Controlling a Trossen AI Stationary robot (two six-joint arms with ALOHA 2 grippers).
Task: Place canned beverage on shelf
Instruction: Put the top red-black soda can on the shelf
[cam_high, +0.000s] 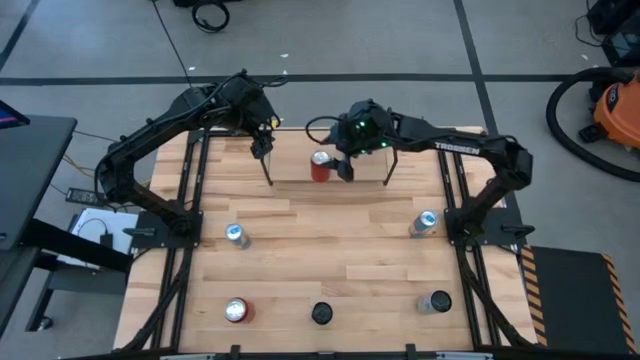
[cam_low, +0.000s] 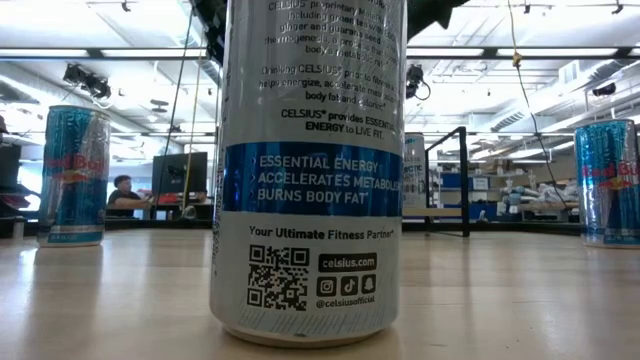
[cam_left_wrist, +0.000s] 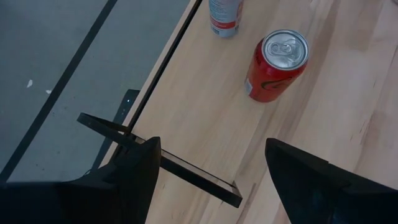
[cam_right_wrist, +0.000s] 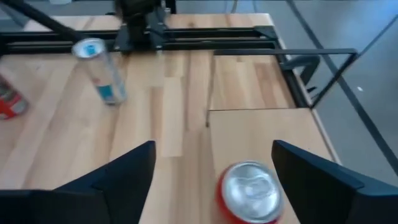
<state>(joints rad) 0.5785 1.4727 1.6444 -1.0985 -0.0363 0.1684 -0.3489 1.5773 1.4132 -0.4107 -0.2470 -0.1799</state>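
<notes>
A red canned beverage stands upright on its base on the shelf, a low light-wood plank with thin black rods at the table's far middle. My right gripper is open just right of the can. In the right wrist view its fingers stand on either side of the can's silver top, apart from it, over the plank. My left gripper is open over the shelf's left end, nothing between its fingers. The can stands beyond it.
Several more cans stand on the table: silver-blue ones, a red one, dark ones. A tall can fills the low view. The shelf's black end frame runs under my left fingers. A person sits far behind.
</notes>
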